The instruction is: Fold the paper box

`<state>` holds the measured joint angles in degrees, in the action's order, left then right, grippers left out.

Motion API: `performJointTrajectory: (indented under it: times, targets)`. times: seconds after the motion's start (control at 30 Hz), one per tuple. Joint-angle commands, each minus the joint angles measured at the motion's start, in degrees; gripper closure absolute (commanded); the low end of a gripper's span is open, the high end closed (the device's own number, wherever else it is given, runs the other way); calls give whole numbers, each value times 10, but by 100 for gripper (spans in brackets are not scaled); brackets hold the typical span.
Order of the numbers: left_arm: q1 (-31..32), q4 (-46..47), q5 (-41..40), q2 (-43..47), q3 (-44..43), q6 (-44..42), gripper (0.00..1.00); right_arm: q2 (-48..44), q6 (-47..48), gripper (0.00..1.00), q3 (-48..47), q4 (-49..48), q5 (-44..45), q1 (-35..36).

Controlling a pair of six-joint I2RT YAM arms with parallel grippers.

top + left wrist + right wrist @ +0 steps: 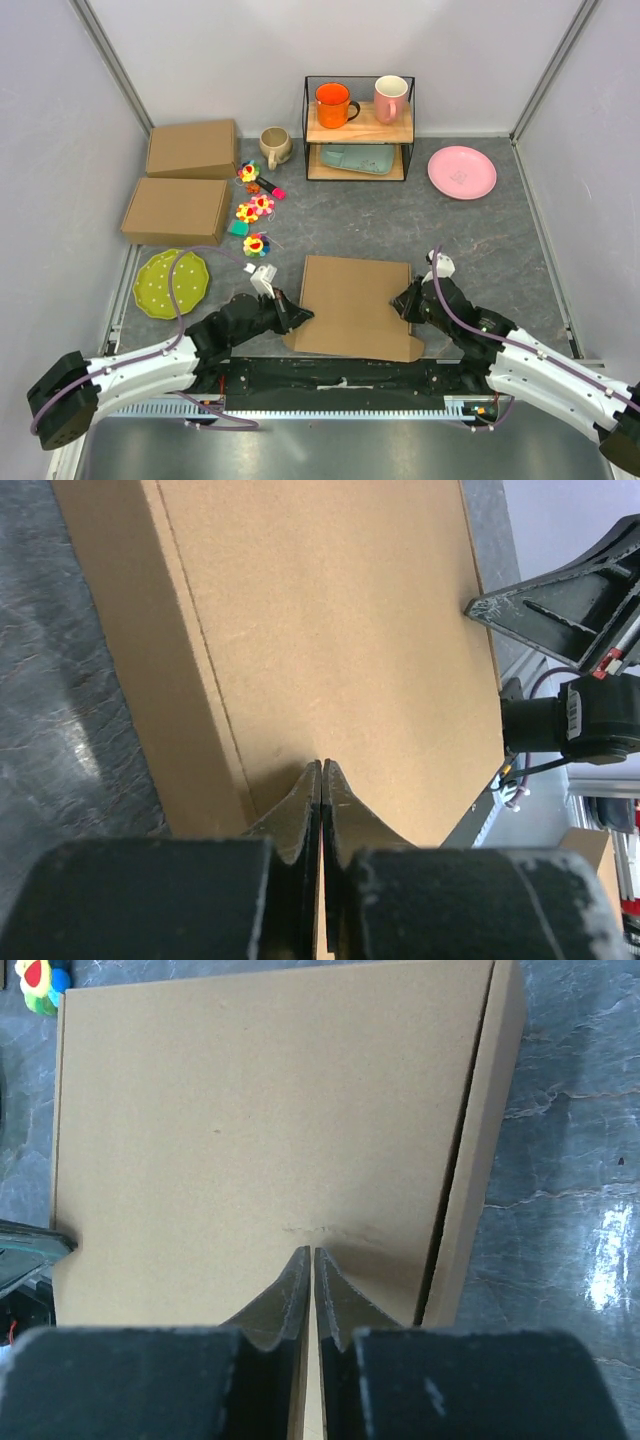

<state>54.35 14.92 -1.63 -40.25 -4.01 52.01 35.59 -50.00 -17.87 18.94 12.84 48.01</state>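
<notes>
The paper box (355, 305) lies flat and closed on the grey table, near the front middle, with a flap edge sticking out at its near side. It fills the left wrist view (330, 610) and the right wrist view (250, 1120). My left gripper (297, 318) is shut, its tips (322, 765) resting on the box's top near the left edge. My right gripper (407, 303) is shut, its tips (309, 1252) on the top near the right edge. Neither holds anything that I can see.
Two other flat cardboard boxes (192, 148) (176, 210) lie at the back left. A green plate (171, 282) sits left of the box, with flower toys (255, 210) behind it. A rack (360, 130) with mugs, a beige mug (274, 146) and a pink plate (462, 172) stand at the back.
</notes>
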Motion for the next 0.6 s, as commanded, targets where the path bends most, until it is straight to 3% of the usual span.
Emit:
performJointTrajectory:
  times: [0.0, 0.03, 0.13, 0.17, 0.23, 0.27, 0.37, 0.57]
  targets:
    - [1, 5, 39, -55, 0, 18, 98, -1, -12, 87, 0, -7, -8, 2]
    - [1, -2, 32, -38, -6, 8, 98, -4, -2, 84, -6, -5, -5, 2]
    - [1, -61, -24, 47, -42, -15, 94, -29, 14, 48, -49, 14, 29, 2]
    - [1, -80, -66, 71, -64, -18, 76, -35, 18, 35, -71, 22, 40, 2]
    - [1, -118, -107, 113, -81, -25, 52, -49, 24, 26, -89, 49, 80, 2]
    - [1, -132, -147, 144, -93, -25, 35, -52, 24, 19, -100, 58, 92, 2]
    - [1, -176, -200, 167, -101, -30, 16, -44, 8, 13, -96, 97, 133, 2]
    - [1, -202, -212, 116, -70, -2, 7, -3, -49, 9, -43, 109, 143, 2]
